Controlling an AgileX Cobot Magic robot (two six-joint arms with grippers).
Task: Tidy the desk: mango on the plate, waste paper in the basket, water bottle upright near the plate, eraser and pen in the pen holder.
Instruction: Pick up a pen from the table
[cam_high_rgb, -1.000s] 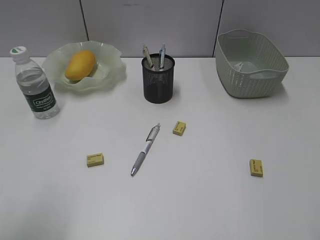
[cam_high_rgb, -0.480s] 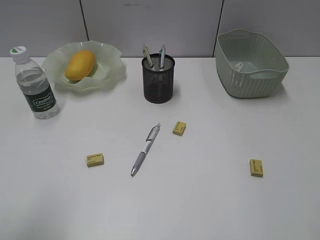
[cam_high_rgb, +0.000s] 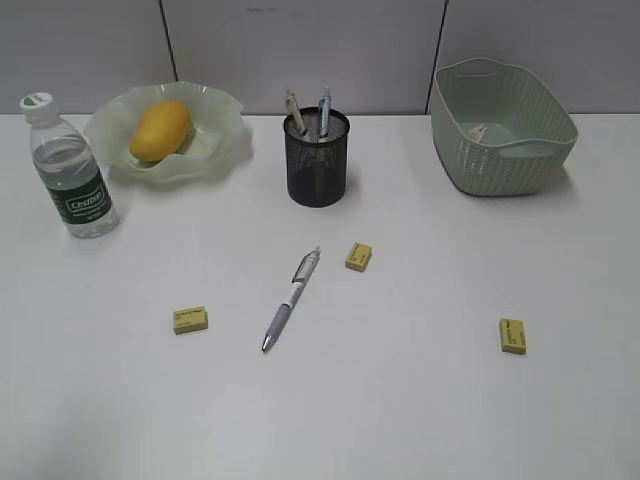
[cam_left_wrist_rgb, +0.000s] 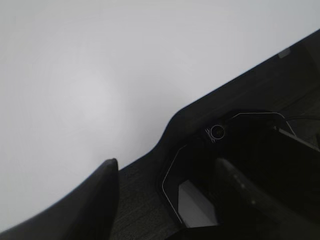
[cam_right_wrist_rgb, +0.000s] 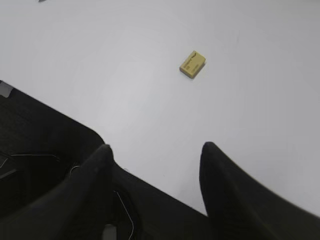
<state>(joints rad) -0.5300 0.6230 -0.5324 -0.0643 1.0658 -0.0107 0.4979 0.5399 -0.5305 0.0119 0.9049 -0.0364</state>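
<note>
On the white desk (cam_high_rgb: 420, 410) the mango (cam_high_rgb: 160, 129) lies on the wavy-rimmed plate (cam_high_rgb: 225, 140). The water bottle (cam_high_rgb: 70, 170) stands upright left of the plate. The pen holder (cam_high_rgb: 318, 160) holds two pens. A silver pen (cam_high_rgb: 291, 298) lies on the desk with three yellow erasers: left (cam_high_rgb: 190, 319), middle (cam_high_rgb: 359, 256), right (cam_high_rgb: 513, 335). The waste paper (cam_high_rgb: 480, 132) lies in the basket (cam_high_rgb: 500, 160). Neither gripper shows in the exterior view. My left gripper (cam_left_wrist_rgb: 167, 165) is open and empty over the desk's near edge. My right gripper (cam_right_wrist_rgb: 156, 147) is open and empty, with one eraser (cam_right_wrist_rgb: 192, 64) ahead of it.
A grey partition wall (cam_high_rgb: 300, 50) runs behind the desk. The dark robot base (cam_left_wrist_rgb: 240, 150) lies below the desk's near edge in both wrist views, under the right gripper too (cam_right_wrist_rgb: 40, 150).
</note>
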